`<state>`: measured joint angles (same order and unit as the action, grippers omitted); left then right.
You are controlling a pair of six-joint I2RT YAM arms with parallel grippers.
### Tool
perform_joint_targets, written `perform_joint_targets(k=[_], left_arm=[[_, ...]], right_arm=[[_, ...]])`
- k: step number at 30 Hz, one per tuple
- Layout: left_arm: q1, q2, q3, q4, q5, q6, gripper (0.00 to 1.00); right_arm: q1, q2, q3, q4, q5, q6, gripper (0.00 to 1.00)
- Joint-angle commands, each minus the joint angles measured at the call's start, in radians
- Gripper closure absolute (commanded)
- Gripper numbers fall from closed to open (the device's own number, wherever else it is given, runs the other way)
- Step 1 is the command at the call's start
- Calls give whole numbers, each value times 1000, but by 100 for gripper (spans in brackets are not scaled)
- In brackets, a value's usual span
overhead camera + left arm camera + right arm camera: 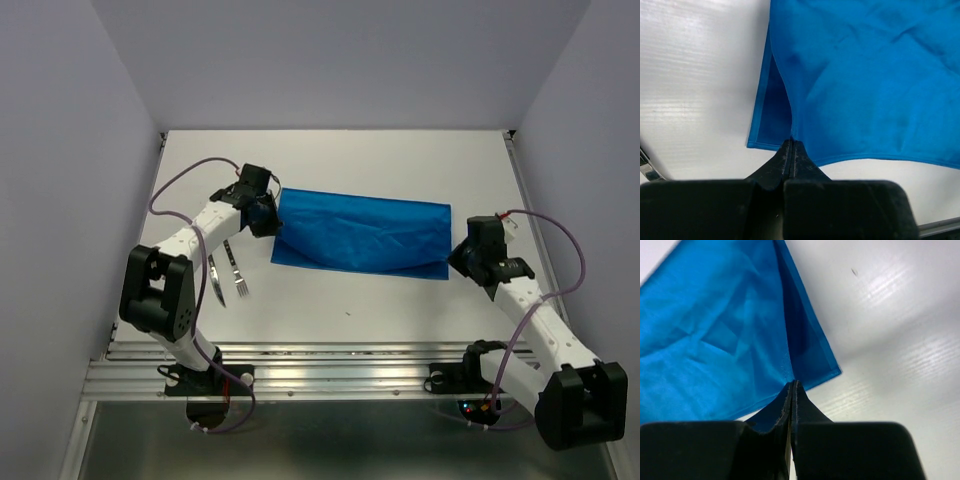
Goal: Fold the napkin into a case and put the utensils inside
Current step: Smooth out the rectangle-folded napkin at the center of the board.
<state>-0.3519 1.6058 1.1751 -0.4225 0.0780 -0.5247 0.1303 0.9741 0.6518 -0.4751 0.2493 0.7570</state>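
The bright blue napkin (362,233) lies on the white table as a wide rectangle, doubled over, with creases. My left gripper (270,218) is shut on its left end, pinching the upper layer (865,85) at the fingertips (792,143), and the lower layer shows darker beneath. At the napkin's near right corner, my right gripper (456,256) is shut on the cloth (715,340) in the same way (793,385). The utensils lie left of the napkin, under the left arm: a fork (237,272) and a knife (215,281). No case shape shows.
White table (380,310) with a metal rail along its near edge (330,375). Grey walls enclose the back and both sides. Both arms' cables loop beside them.
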Motion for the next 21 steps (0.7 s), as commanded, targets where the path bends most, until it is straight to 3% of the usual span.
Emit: perform_joint_targets(k=[1, 7, 8, 9, 10, 11, 13, 17, 21], left_arm=[[-4, 19, -63, 37, 20, 14, 100], [-6, 65, -89, 68, 26, 22, 100], [-6, 62, -91, 68, 25, 23, 95], [-6, 53, -92, 68, 23, 25, 75], [-6, 45, -92, 67, 17, 26, 59], [-6, 33, -91, 54, 3, 29, 33], [-6, 22, -69, 34, -27, 37, 17], [-6, -3, -3, 4, -67, 48, 12], [-27, 66, 136, -2, -109, 57, 25]], right_arm=[[-9, 5, -52, -33, -34, 67, 99], [-9, 34, -73, -10, -7, 71, 99], [-9, 38, -72, -10, -4, 68, 98], [-9, 40, -66, -10, 1, 65, 91], [-9, 44, -64, -10, 4, 64, 66], [-9, 46, -55, -8, 13, 55, 57], [-9, 44, -38, -11, 33, 38, 36], [-9, 66, 29, 21, 30, -8, 34], [-9, 179, 106, 121, -44, -51, 39]])
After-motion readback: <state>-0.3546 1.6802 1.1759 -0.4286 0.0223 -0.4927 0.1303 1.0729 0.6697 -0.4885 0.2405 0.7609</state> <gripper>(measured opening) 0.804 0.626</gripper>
